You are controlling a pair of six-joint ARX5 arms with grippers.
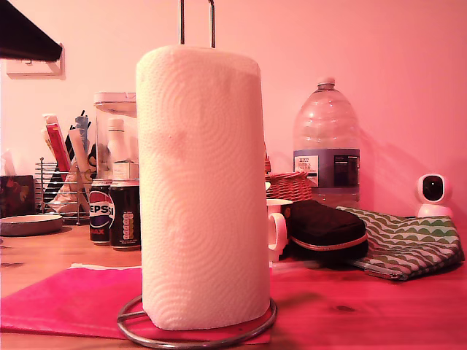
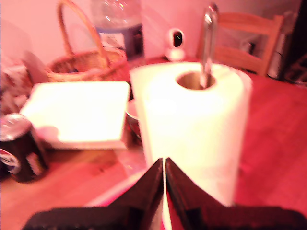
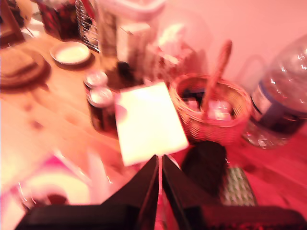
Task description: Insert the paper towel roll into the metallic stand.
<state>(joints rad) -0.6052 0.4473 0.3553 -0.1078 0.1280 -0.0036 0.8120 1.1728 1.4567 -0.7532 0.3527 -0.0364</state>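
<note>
Here the paper towel roll (image 1: 201, 186) stands upright on the metallic stand (image 1: 197, 22), whose thin chrome loop pokes out above the roll's top while its round wire ring base circles the foot of the roll on a pink mat (image 1: 66, 299) spread over the wooden bench (image 1: 379, 306). In the first wrist view the stand's loop rises through the roll's cardboard core, so the roll is threaded onto it. My first gripper (image 2: 164, 175) hovers just above and near the roll, its dark jaws pressed together with only a hairline between them and nothing held. My second gripper (image 3: 159, 172) hangs higher over the bench, its jaws likewise together and empty; that view is blurred, yet it shows the roll's top from above, along with a wicker basket (image 3: 211, 112) and a white square slab (image 3: 148, 122). In the exterior view, two dark soda cans (image 1: 114, 211) stand behind the roll toward the exterior view's left, a wire rack of utensils (image 1: 62, 182) further left, and a large clear water bottle (image 1: 326, 142), a black pouch (image 1: 325, 230), a patterned green cloth bag (image 1: 405, 244) and a small white camera (image 1: 433, 193) toward the exterior view's right. A dark part of an arm shows in the exterior view's top left corner.
</note>
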